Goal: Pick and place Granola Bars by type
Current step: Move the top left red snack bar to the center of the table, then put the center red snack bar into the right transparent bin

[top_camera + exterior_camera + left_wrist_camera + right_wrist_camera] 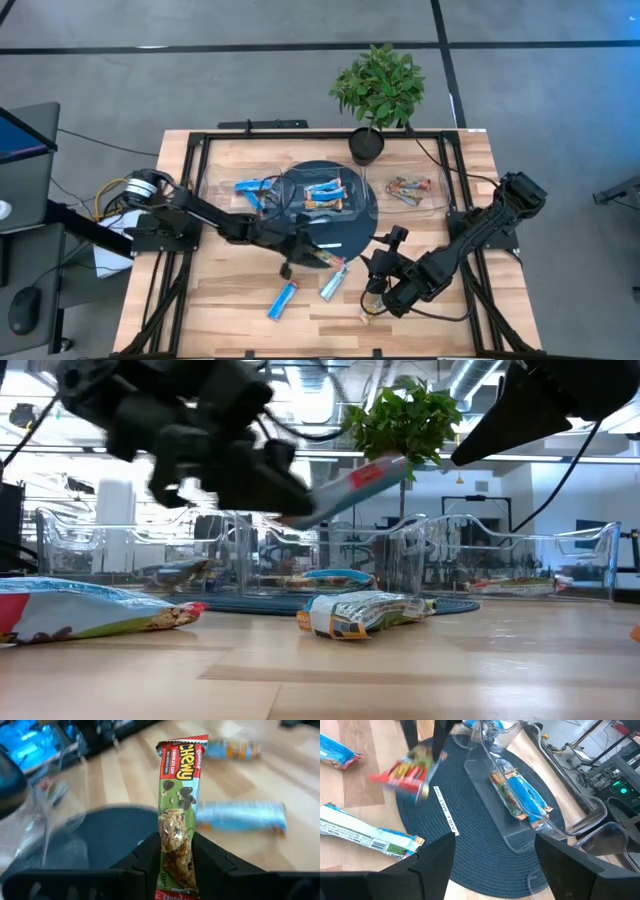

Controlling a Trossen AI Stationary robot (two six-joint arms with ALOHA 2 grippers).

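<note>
Granola bars: loose ones on the bare wood near the front edge, a blue bar [284, 298] leftmost, a pale bar [334, 282] beside it; others already lie in clear trays [405, 189] along the dark round mat [362, 232]. Left gripper [176, 851] pinches 1 red-green Chewy bar [176, 815] by its lower end, lifted clear of the table. Looks light, crinkly, slick-wrapped, somewhat bendy; mid-body grip would swing less. Right gripper [492, 852] hangs spread over the mat's right front edge, empty.
</note>
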